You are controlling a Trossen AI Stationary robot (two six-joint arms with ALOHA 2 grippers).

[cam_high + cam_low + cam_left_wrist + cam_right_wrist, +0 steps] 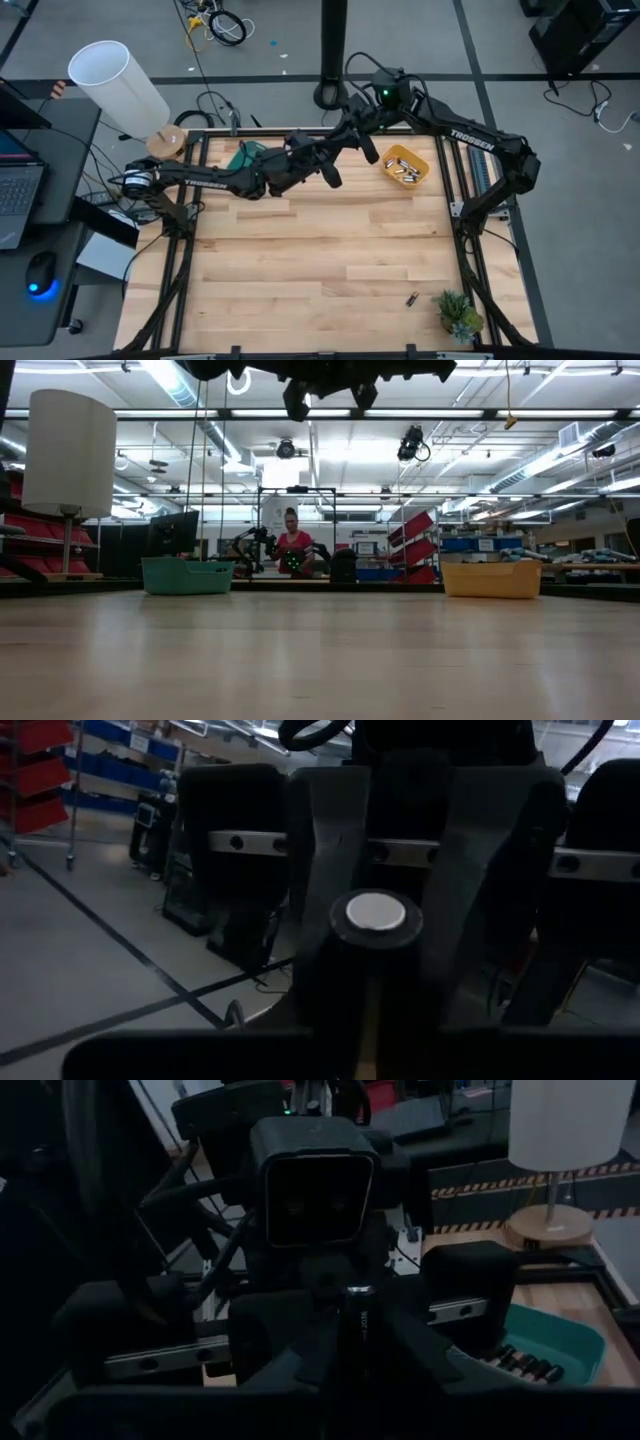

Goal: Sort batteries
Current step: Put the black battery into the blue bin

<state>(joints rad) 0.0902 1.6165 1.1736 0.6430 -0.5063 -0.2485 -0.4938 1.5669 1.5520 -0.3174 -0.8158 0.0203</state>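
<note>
**One battery held between the two grippers, high over the far middle of the table**

High view: the left gripper (305, 160) and the right gripper (345, 135) meet nose to nose above the far edge, between the teal bin (245, 157) on the left and the orange bin (405, 165) on the right. You cannot see the held cell here. The orange bin holds several sorted batteries (403, 170). One loose battery (411, 298) lies near right, beside the small plant (458, 315).

Low view: the tabletop (320, 660) shows bare wood in front of both bins, which sit far back, and the arms hang at the top edge, well above the wood.

Left wrist view: the held battery (375, 912) stands end-on, its silvery cap towards you, and the left gripper looks narrowed onto its dark body.

Right wrist view: the same cell shows as a dark upright cylinder. You cannot tell whether the right gripper grips it or has let go.

Handling, as a judgement: expect a light, rigid, smooth cylinder that rolls and twists easily. Take it across the middle of the body, not by the caps, and don't release one side until the other is square.
</note>
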